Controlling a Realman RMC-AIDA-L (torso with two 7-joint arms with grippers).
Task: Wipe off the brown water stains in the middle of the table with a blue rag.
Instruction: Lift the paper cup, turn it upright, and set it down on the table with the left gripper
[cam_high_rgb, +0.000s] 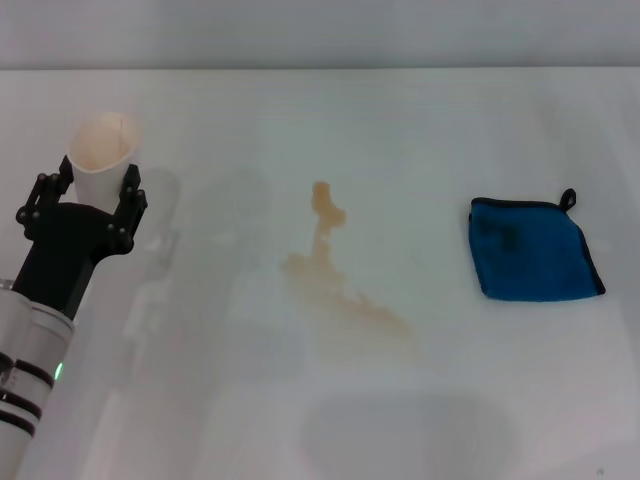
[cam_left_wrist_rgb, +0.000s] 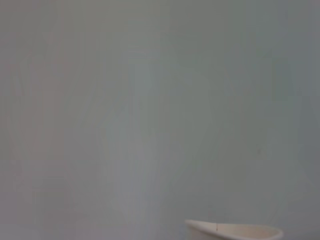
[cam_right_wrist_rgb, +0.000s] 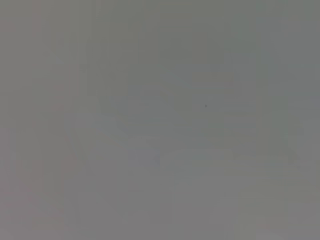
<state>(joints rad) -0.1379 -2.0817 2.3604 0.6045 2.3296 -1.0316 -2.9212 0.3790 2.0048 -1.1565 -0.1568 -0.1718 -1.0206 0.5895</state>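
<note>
The left claw (cam_high_rgb: 98, 190) stands at the left side of the tabletop (cam_high_rgb: 200, 420), its black fingers (cam_high_rgb: 131, 196) clenched on either side of a white paper cup (cam_high_rgb: 103, 160). The cup is upright in that grip, its rim squeezed slightly out of round and its inside tinted pale tan. In the left wrist view only the rim of the cup (cam_left_wrist_rgb: 235, 231) shows against the plain white surface.

The brown water stains (cam_high_rgb: 335, 275) lie in the middle of the tabletop, well apart from the cup: a small blob at the far end, a thin neck below it, then a wider pale smear trailing toward the near right.

The blue rag (cam_high_rgb: 533, 248) lies flat on the right side, well apart from the stains, a small black loop (cam_high_rgb: 568, 198) at its far right corner and dark edging along its sides. Nothing touches it.

The right claw appears in no view; the right wrist view shows only a blank grey surface
</note>
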